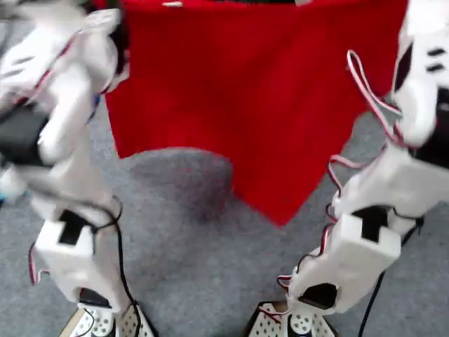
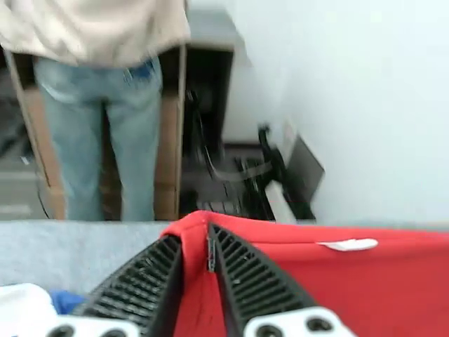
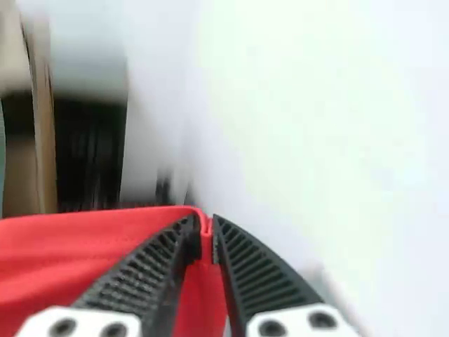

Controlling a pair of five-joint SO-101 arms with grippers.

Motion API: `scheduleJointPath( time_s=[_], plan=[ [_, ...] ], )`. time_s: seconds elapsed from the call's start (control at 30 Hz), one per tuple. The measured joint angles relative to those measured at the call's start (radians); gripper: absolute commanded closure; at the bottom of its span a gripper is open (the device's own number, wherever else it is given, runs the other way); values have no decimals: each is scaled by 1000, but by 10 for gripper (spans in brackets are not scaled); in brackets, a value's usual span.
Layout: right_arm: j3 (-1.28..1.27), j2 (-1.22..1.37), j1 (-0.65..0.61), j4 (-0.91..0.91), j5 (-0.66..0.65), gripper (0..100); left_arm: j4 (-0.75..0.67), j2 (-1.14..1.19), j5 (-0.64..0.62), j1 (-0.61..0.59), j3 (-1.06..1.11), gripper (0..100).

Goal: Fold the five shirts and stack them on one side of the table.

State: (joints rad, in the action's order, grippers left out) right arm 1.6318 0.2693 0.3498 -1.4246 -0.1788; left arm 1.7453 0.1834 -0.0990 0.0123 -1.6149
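Red shirt (image 1: 245,105) held aloft, both jaws clamped on it.

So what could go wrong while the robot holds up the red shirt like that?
1. The left end effector and the right end effector pinch only a small bit of the red shirt near their tips, so it might slip out and drop.
2. The shirt hangs crooked, one corner pointing down at the table, so it may land wrinkled and fold unevenly.
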Motion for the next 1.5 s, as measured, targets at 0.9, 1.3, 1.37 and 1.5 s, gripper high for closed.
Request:
scheduleJointPath(
  time_s=[0.9, 1.3, 1.37, 1.5],
  plan=[
    [-259, -276, -157, 94, -368, 985, -157, -1054, 3, -110, 1369, 971],
    [-655, 130, -308, 370, -414, 985, -1416, -735, 58, -161, 2209, 971],
    [-658, 199, -311, 471, -391, 985, -1547, -592, 60, -181, 2139, 971],
    [-658, 310, -313, 628, -288, 985, -1527, -319, 60, -186, 1896, 971]
  ],
)
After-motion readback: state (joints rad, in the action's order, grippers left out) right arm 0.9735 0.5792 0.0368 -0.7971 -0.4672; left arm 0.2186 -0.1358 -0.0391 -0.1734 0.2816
